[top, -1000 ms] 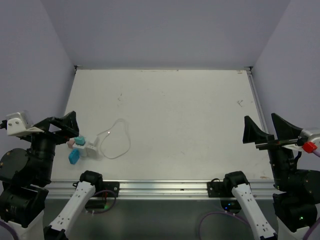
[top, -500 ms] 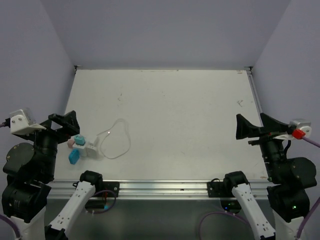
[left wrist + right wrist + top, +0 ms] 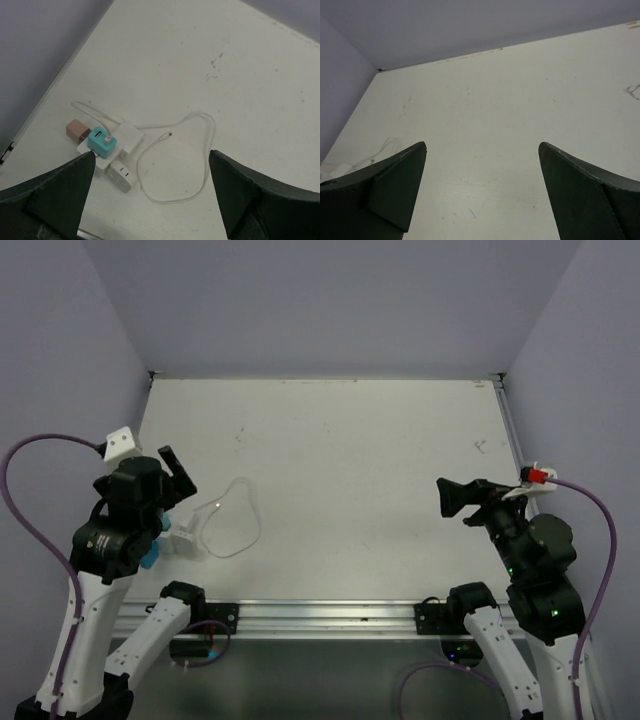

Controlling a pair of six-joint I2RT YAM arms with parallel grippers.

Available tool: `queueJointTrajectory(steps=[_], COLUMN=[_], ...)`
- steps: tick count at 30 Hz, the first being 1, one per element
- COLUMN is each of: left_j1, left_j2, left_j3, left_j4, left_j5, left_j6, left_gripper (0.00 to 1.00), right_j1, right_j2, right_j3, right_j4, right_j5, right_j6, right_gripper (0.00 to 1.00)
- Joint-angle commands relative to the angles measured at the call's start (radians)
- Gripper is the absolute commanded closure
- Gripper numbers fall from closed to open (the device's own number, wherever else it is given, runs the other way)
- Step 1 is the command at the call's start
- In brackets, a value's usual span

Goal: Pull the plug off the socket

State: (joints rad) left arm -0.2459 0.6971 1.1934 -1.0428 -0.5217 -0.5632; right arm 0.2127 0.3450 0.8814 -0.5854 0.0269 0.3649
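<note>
I read left fingers (image 3: 50, 195) and right fingers (image 3: 385, 190) spread, empty. Pinch the probably light, rigid teal plug (image 3: 101, 141) by its sides.

Looks down between the widely spread fingers of the left gripper (image 3: 151, 155) onto the pale table (image 3: 225, 65). Shows a white socket (image 3: 120, 174) with a teal plug (image 3: 101, 141) seated on it, a brown block (image 3: 76, 131) touching beside, and a thin white cable (image 3: 213, 137) looped to the right.

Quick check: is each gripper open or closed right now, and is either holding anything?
Left gripper: open, holding nothing.
Right gripper: open, holding nothing.
</note>
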Motion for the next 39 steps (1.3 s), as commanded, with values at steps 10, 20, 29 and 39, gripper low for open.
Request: queueJointTrajectory(steps=[10,20,29,39], left_j1=[0.013,0.083,0.195,0.238], left_j2=[0.226,0.459,0.521,0.587], left_j3=[-0.163,-0.172,-0.268,-0.287], left_j4=[-0.019,-0.060,-0.002,0.015], left_j5=[-0.149,-0.215,-0.244,-0.259], left_j6=[-0.145,-0.291,-0.372,-0.490], left_gripper=[0.00,0.00,0.01,0.01], right_j1=[0.033,0.053,0.105,0.165], right_j2=[-0.057,-0.112,-0.159,-0.192], right_j3=[-0.101,-0.127,-0.114,-0.091], right_j4=[0.010,0.016,0.012,-0.042], right_j5=[-0.119,-0.114,-0.073,-0.030], right_j6=[0.088,0.095,0.051,-0.034], right_gripper=[0.01,0.01,0.01,0.01])
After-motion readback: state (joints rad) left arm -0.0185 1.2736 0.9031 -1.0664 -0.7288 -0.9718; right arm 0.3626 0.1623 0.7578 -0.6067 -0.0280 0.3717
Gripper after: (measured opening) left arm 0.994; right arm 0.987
